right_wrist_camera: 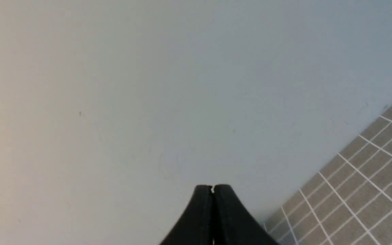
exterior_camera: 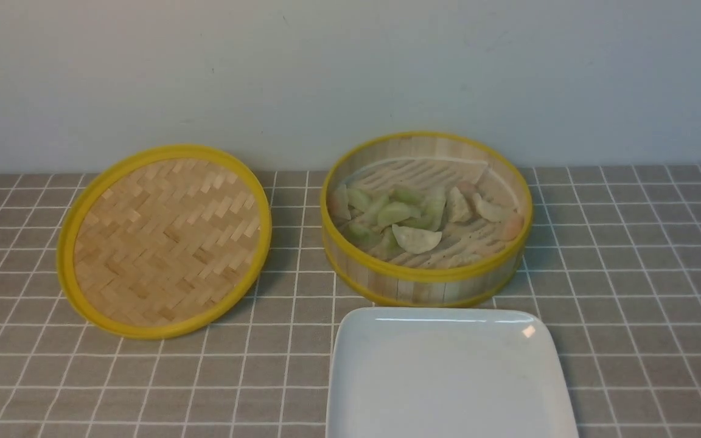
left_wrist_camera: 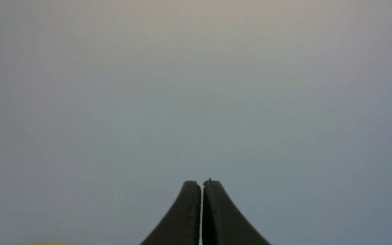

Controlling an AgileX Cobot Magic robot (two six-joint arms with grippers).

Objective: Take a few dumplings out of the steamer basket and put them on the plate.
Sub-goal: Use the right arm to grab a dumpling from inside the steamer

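Found dumplings (exterior_camera: 416, 238) heaped in the basket (exterior_camera: 429, 285), far and right of centre on the checked cloth (exterior_camera: 630, 292). Saw the plate (exterior_camera: 448, 377) just near of the basket, a narrow gap between. Noted the woven lid (exterior_camera: 165, 240) left of the basket, apart from it. Saw left gripper (left_wrist_camera: 201, 185) and right gripper (right_wrist_camera: 212, 189) with tips pressed together, clasping nothing, facing the wall (right_wrist_camera: 114, 102).

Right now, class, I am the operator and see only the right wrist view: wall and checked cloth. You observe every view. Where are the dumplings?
Observer: The dumplings lie inside the steamer basket, uncovered.
Operator: Anything on the plate?
Observer: No, the plate, just in front of the basket, shows no dumplings.
Operator: And the left gripper?
Observer: The left gripper is shut on nothing.
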